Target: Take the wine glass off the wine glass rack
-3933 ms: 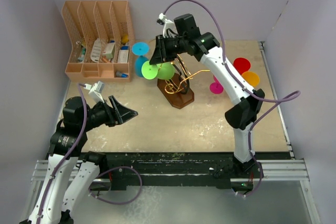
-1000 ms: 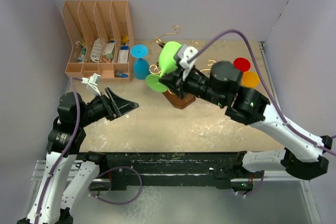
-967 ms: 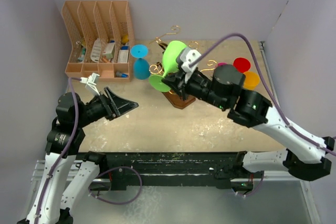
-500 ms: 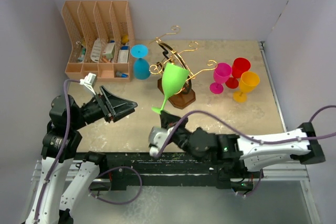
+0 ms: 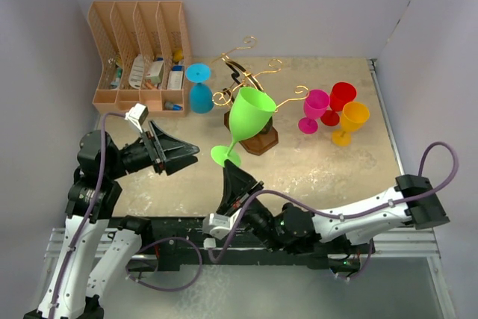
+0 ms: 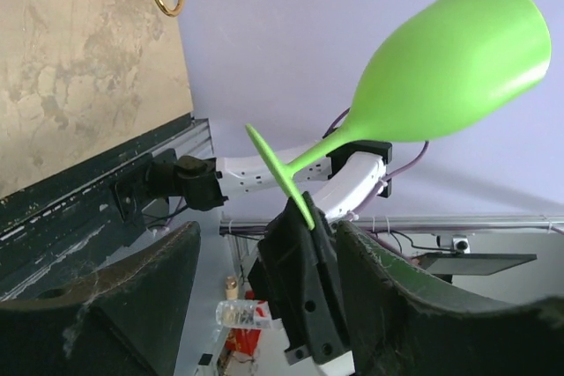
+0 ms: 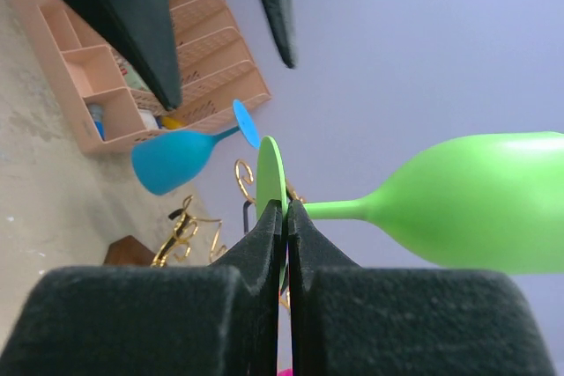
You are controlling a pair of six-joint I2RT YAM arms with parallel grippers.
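The green wine glass (image 5: 250, 112) is held tilted in the air in front of the wine glass rack (image 5: 261, 140), clear of its gold scroll arms. My right gripper (image 5: 232, 173) is shut on the rim of the glass's round foot (image 7: 270, 173), and the bowl (image 7: 480, 209) points away to the right. My left gripper (image 5: 179, 156) stands open just left of the glass. In the left wrist view the glass (image 6: 441, 68) and the right gripper's black fingers (image 6: 304, 279) sit beyond the tips of my left gripper's (image 6: 264, 231) spread fingers without touching them.
A blue glass (image 5: 199, 93) is at the rack's left side. Pink (image 5: 314, 110), red (image 5: 340, 98) and orange (image 5: 352, 121) glasses stand together at the right. A tan slotted organiser (image 5: 140, 54) fills the back left corner. Purple walls close in the table.
My right arm has carried the green glass away from the rack toward the near side and swung low beneath it. The left gripper has shifted slightly toward the glass and stays open.
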